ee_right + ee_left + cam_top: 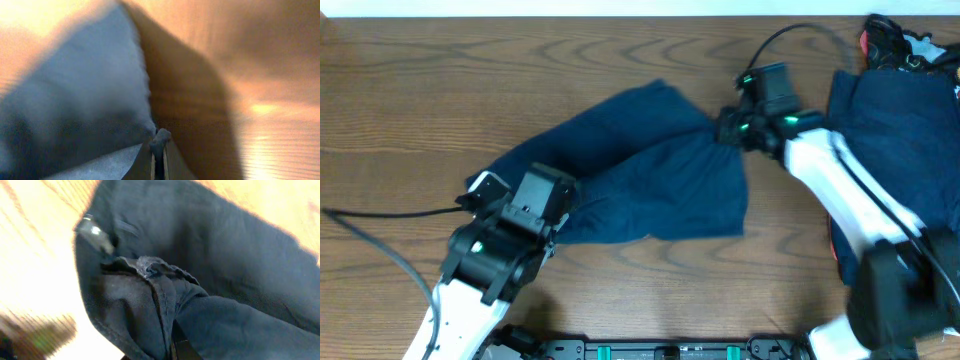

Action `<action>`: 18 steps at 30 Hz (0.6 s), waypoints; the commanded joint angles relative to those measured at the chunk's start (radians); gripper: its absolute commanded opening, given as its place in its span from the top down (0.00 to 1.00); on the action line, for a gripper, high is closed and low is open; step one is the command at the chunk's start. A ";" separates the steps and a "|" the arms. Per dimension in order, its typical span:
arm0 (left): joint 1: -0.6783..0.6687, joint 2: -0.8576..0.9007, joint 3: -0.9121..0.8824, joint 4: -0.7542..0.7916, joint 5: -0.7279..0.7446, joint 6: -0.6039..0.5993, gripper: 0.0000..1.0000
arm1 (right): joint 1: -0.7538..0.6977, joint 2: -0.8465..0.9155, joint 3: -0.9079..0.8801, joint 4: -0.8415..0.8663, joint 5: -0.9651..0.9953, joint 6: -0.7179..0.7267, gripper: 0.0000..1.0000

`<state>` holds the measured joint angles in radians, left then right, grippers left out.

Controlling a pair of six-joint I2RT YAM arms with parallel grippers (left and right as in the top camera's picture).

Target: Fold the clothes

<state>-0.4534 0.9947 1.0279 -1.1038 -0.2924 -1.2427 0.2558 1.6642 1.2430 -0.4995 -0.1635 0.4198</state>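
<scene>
A pair of dark navy-blue shorts (640,170) lies spread across the middle of the wooden table. My left gripper (560,205) is shut on the shorts at their left end; the left wrist view shows bunched navy cloth (165,280) between the fingers (175,347). My right gripper (728,128) is shut on the shorts' gathered right corner, lifted a little; the right wrist view shows a pinch of cloth (160,137) between the closed fingers (158,160). More navy clothes (895,120) are piled at the right under the right arm, with a pink-red and black piece (880,42) at the far right.
The wooden table (470,80) runs to a white far edge. A black cable (380,215) trails at the left front. The right arm's white body (850,200) crosses the pile at right. A black rail (650,350) lies along the front edge.
</scene>
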 commanded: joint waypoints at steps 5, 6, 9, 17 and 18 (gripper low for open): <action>0.005 -0.106 0.008 0.012 -0.017 -0.021 0.94 | 0.025 -0.191 0.060 0.043 0.063 -0.246 0.99; 0.005 -0.105 0.007 0.018 -0.025 -0.025 0.94 | 0.035 -0.187 0.064 0.060 0.063 -0.261 0.99; 0.005 -0.079 0.007 0.023 -0.086 -0.076 0.94 | 0.053 -0.157 0.064 0.127 0.063 -0.272 0.99; 0.008 0.086 0.007 0.127 -0.209 -0.114 0.94 | 0.055 -0.011 0.064 0.338 0.063 -0.273 0.99; 0.014 0.105 0.007 0.142 -0.219 -0.114 0.94 | 0.053 0.002 0.064 0.361 0.067 -0.274 0.99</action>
<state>-0.4519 1.0584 1.0279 -0.9779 -0.4122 -1.3373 0.3061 1.6405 1.3014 -0.1753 -0.1177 0.1703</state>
